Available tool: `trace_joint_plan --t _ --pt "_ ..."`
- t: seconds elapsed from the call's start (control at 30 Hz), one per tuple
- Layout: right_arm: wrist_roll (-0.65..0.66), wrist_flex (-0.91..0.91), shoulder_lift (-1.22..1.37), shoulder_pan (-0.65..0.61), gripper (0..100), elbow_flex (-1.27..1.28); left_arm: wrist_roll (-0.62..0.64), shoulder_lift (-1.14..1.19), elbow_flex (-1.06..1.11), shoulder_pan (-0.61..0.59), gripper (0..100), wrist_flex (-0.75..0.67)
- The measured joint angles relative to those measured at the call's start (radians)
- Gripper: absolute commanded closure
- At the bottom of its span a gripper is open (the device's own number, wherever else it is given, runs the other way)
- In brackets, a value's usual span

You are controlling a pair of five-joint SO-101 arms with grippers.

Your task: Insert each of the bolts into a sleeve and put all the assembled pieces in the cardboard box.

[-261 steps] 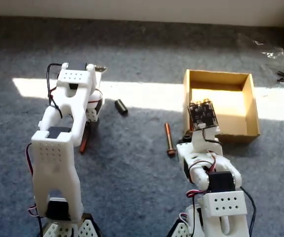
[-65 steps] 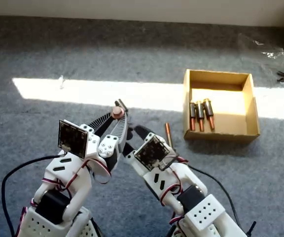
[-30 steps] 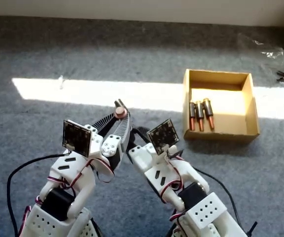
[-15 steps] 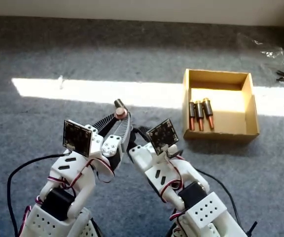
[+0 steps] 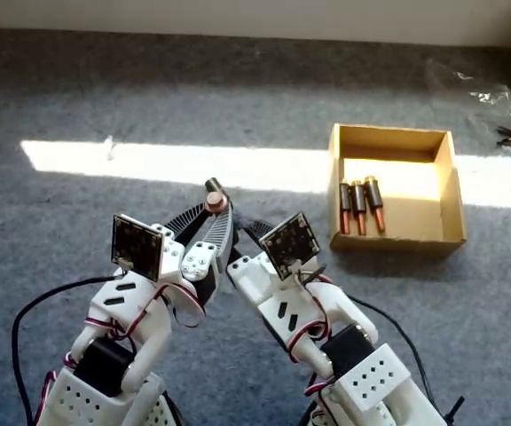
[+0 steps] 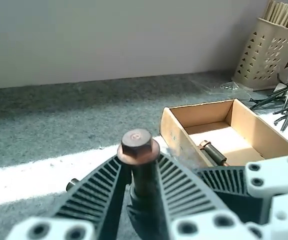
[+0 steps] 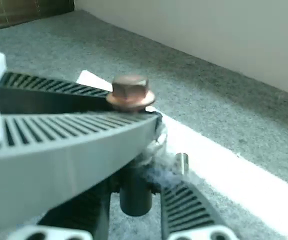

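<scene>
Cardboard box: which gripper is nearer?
Right. In the high view the right gripper is left of the cardboard box; the left gripper, holding a bolt, is farther left.

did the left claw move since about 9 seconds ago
Yes. The left claw has shifted right, closer to the cardboard box, and now grips a bolt by its shaft.

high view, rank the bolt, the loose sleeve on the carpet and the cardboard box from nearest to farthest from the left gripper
1. bolt: held in the left gripper itself.
2. loose sleeve: lying just beyond the gripper's tip.
3. cardboard box: far off to the right.
</scene>
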Motion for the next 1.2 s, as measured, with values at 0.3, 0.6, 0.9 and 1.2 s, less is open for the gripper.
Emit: trace_joint_plan --t 0.3,0.6,0.9,1.2 --pt "0.035 0.000 0.000 -0.028 99.5 0.000 0.000 0.000 0.020 -0.002 100 0.003" --pt "0.044 0.000 0.000 -0.028 99.5 0.000 0.000 0.000 0.029 -0.009 83 0.008" --pt "0.049 0.000 -0.002 -0.025 99.5 0.000 -0.003 0.000 0.034 -0.052 82 0.008" --pt "0.049 0.000 0.005 -0.023 99.5 0.000 -0.026 0.000 0.034 -0.060 79 0.008"
